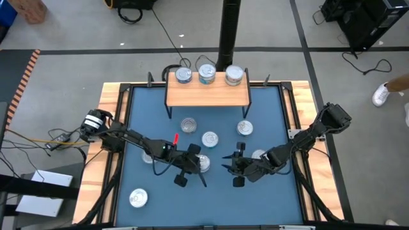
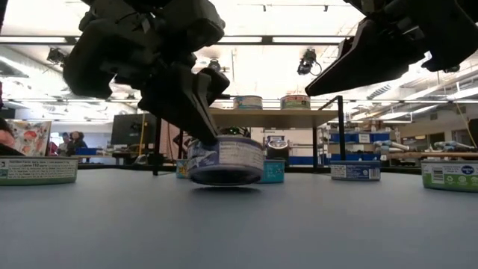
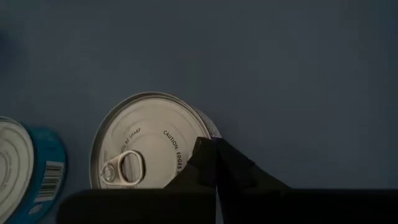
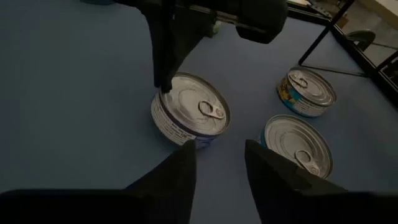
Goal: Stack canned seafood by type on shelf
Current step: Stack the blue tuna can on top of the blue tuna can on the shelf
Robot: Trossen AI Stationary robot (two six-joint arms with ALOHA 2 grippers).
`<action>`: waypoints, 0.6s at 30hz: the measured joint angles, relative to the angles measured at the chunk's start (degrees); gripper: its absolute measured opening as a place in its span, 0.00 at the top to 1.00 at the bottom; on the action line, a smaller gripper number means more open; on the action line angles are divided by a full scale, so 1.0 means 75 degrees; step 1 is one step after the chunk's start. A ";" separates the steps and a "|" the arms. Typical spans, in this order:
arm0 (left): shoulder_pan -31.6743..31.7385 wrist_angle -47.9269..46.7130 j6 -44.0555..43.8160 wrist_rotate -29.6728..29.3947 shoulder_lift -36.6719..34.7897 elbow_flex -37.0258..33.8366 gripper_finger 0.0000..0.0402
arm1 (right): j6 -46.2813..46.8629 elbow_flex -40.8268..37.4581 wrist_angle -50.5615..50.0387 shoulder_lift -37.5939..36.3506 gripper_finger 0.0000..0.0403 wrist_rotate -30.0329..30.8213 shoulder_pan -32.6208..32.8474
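Observation:
A silver-topped tin with a white-and-blue label [image 1: 203, 164] sits near the middle of the blue mat [image 1: 275, 108]; it also shows in the low view [image 2: 225, 161] and the right wrist view [image 4: 189, 115]. My left gripper [image 1: 195, 160] is shut, with its tips at this tin's rim. My right gripper [image 1: 227, 163] is open and empty, just right of the tin and above the mat. The light-wood shelf [image 1: 208, 96] stands at the far edge on black legs, with three tins on it [image 1: 206, 74]. My left gripper touches the tin's top at its rim [image 4: 164, 89] with its shut fingertips [image 3: 214, 158], which come from above and slant down. The pull tab [image 3: 123, 167] lies beside the fingers, untouched. Whether the tin's base is clear of the mat, I cannot tell.
Other tins lie loose on the mat: three between the shelf and the grippers [image 1: 209, 138], one under my right arm [image 1: 259, 155], one under my left arm [image 1: 148, 157], one at the near left [image 1: 137, 198]. Two stand close to my right gripper [image 4: 297, 144].

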 joint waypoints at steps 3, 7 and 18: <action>0.0000 0.0185 -0.0137 0.0030 -0.0037 0.0000 1.00 | -0.0005 0.0000 -0.0005 0.0000 0.59 0.0000 0.0000; 0.0012 0.0436 -0.0316 0.0242 -0.0055 0.0000 1.00 | -0.0072 0.0000 0.0003 0.0000 0.54 0.0000 0.0000; 0.0174 0.0859 -0.0753 0.0461 -0.0055 0.0006 1.00 | -0.0736 0.0210 -0.0184 0.0006 0.44 0.0022 0.0000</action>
